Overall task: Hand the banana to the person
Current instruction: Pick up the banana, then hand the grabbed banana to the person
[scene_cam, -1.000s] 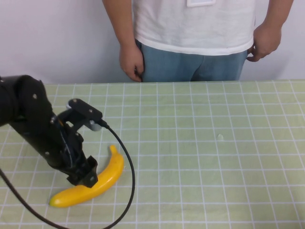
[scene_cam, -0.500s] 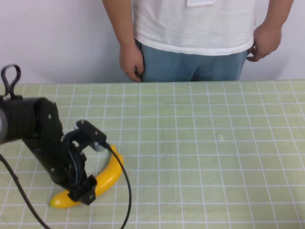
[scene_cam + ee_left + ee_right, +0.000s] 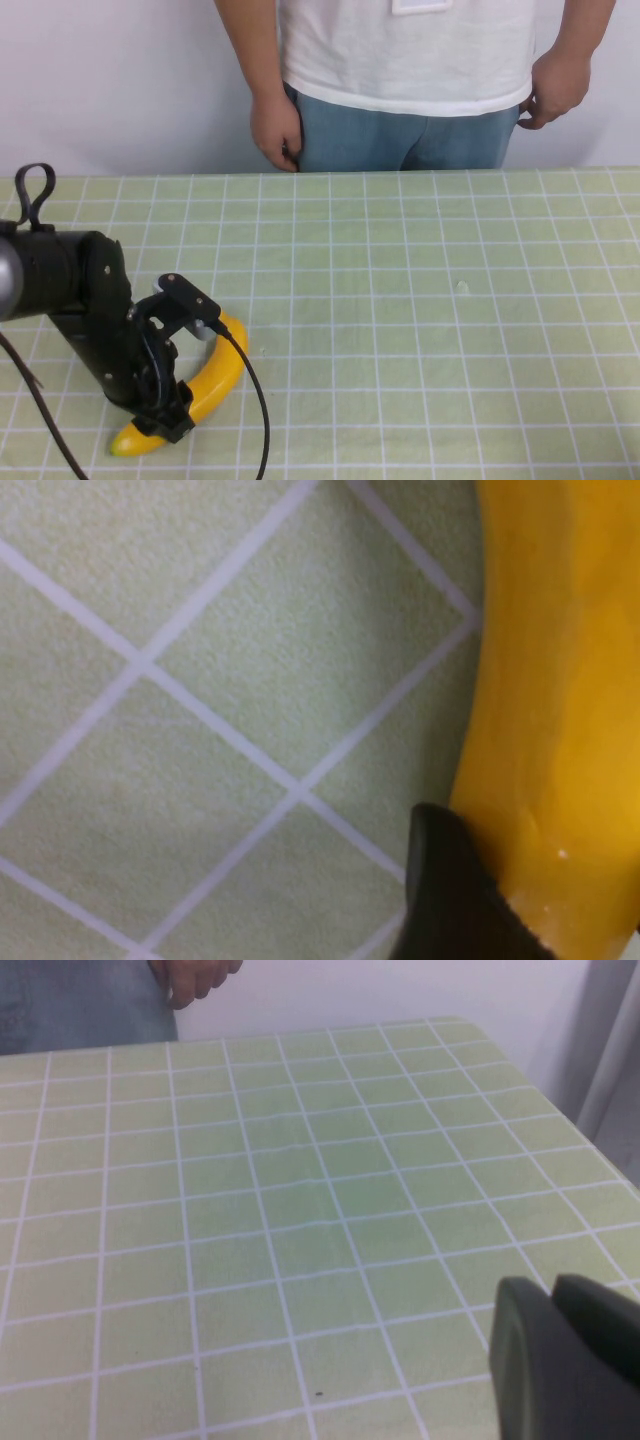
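Observation:
The yellow banana lies on the green checked table at the front left. My left gripper is down over its lower half, shut on it; the dark arm hides the banana's middle. In the left wrist view one black finger presses against the banana's side; the other finger is out of frame. The person, in a white T-shirt and blue jeans, stands behind the table's far edge with hands at the sides. My right gripper is shut and empty above bare cloth, out of the high view.
A black cable loops from the left arm to the table's front edge. A small pale speck lies right of centre. The person's hand and the table's far corner show in the right wrist view.
My left arm has swung lower and toward the front left, bringing the gripper down onto the banana. The banana has shifted slightly toward the front edge. The person has not moved.

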`<action>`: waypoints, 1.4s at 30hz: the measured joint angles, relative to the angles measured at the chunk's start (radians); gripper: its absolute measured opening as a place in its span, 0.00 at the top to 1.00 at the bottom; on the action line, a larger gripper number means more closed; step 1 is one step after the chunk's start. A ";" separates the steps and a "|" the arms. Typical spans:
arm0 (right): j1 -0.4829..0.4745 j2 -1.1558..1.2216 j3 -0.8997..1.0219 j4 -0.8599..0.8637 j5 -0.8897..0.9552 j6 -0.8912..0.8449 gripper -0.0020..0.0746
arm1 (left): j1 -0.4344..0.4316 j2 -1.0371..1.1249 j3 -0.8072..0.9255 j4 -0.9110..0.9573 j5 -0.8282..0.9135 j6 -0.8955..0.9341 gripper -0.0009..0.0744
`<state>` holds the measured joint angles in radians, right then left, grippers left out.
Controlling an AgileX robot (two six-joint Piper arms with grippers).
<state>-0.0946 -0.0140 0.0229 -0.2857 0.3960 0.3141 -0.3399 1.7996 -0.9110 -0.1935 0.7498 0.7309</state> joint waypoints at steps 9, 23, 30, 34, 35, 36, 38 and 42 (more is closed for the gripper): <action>0.000 0.000 0.000 0.000 0.000 0.000 0.99 | -0.030 -0.083 -0.040 0.076 0.049 -0.019 0.58; 0.000 0.000 0.000 0.000 0.000 0.000 0.99 | -0.205 -0.163 -0.297 0.264 0.138 -0.037 0.59; 0.000 0.000 0.000 0.000 0.000 0.000 0.99 | -0.231 -0.149 -0.414 0.271 0.134 -0.037 0.59; 0.000 0.000 0.000 0.000 0.000 0.000 0.99 | -0.256 -0.103 -0.488 0.286 0.173 -0.037 0.59; 0.000 0.000 0.000 0.000 0.000 0.000 0.99 | -0.263 -0.090 -0.507 0.287 0.182 -0.037 0.59; 0.000 0.000 0.000 0.000 0.000 0.000 0.99 | -0.268 -0.073 -0.525 0.292 0.191 -0.037 0.59; 0.000 0.000 0.000 0.000 0.000 0.000 0.99 | -0.278 -0.038 -0.554 0.300 0.204 -0.037 0.59; 0.000 0.000 0.000 0.000 0.000 0.000 0.99 | -0.279 0.010 -0.595 0.306 0.233 -0.041 0.59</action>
<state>-0.0946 -0.0140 0.0229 -0.2857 0.3960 0.3141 -0.6192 1.8097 -1.5060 0.1130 0.9829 0.6903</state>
